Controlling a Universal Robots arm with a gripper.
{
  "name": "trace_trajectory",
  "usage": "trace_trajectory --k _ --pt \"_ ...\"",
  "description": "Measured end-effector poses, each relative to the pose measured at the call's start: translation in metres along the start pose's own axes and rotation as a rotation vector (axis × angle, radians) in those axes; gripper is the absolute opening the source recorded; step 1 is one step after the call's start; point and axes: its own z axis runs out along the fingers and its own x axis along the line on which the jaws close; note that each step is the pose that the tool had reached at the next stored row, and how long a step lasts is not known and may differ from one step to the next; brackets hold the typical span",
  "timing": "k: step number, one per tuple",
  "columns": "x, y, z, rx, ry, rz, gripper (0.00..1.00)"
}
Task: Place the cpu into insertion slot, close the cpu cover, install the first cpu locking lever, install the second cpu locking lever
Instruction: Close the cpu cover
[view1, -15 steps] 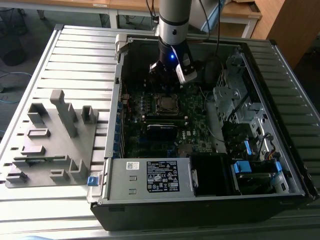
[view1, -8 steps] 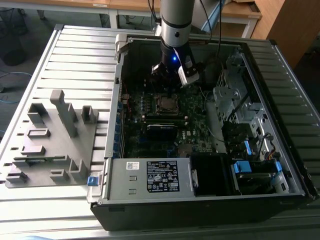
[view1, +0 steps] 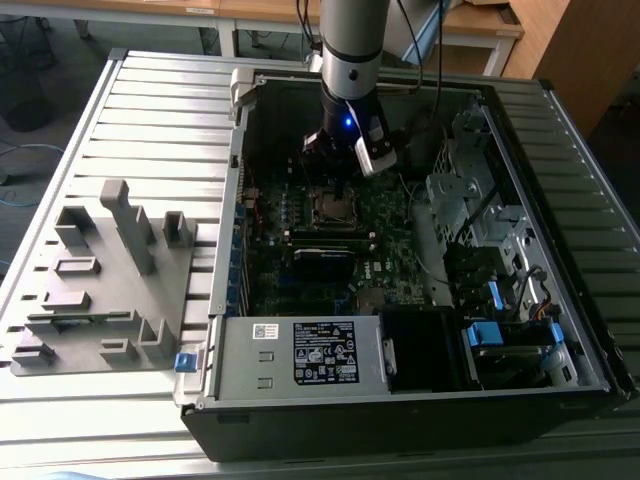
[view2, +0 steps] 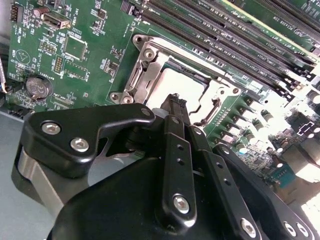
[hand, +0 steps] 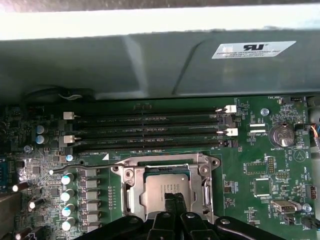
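The cpu, a dull silver square, lies flat in the insertion slot on the green motherboard. The cpu cover, a silvery frame, lies down around the chip, and the chip's face shows through its cut-out middle. In both wrist views the gripper has its two black fingers pressed together with nothing between them. Their tips are right above the chip's face, near one edge; whether they touch it cannot be told.

In the first wrist view a thin metal lever sticks out to the left from the upper left corner of the socket.

In the exterior view the socket sits near the middle of the open computer case, and the arm comes down from 12 o'clock. A power supply with a white label lies at 6 o'clock of the socket. Silver drive cages stand at 3 o'clock. A grey parts holder rests on the slatted table at 9 o'clock of the case.
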Motion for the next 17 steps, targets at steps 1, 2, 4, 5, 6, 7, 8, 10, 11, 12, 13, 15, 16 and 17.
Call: trace_trajectory --k 1,2,4,5,6,7,8,10,11,12,13,15,16,17 --pt "0.0 0.0 0.0 0.0 -0.0001 0.0 0.11" --pt "0.0 0.0 0.0001 -0.0001 -0.0001 0.0 0.11" --pt "-0.0004 0.0001 0.0006 0.0016 0.0067 0.0 0.11" --pt "-0.0005 0.0 0.0008 0.0043 0.0138 0.001 0.11" --pt "-0.0005 0.0 0.0008 0.0068 0.016 0.001 0.11" --pt "-0.0005 0.0 0.0008 0.0073 0.0161 0.001 0.11" --pt "-0.0005 0.0 0.0008 0.0076 0.0161 0.001 0.11" --pt "-0.0006 -0.0001 0.0008 0.0086 0.0161 0.001 0.11" --pt "-0.0006 -0.0005 0.0009 0.0087 0.0161 0.001 0.11" --pt "-0.0006 -0.0011 0.0009 0.0087 0.0161 0.001 0.11" --pt "-0.0007 -0.0016 0.0011 0.0087 0.0161 0.001 0.11" --pt "-0.0006 -0.0019 0.0017 0.0085 0.016 0.001 0.11" --pt "-0.0001 -0.002 0.0021 0.0087 0.0161 0.001 0.11" --pt "0.0008 -0.0021 0.0026 0.0088 0.0161 0.002 0.11"
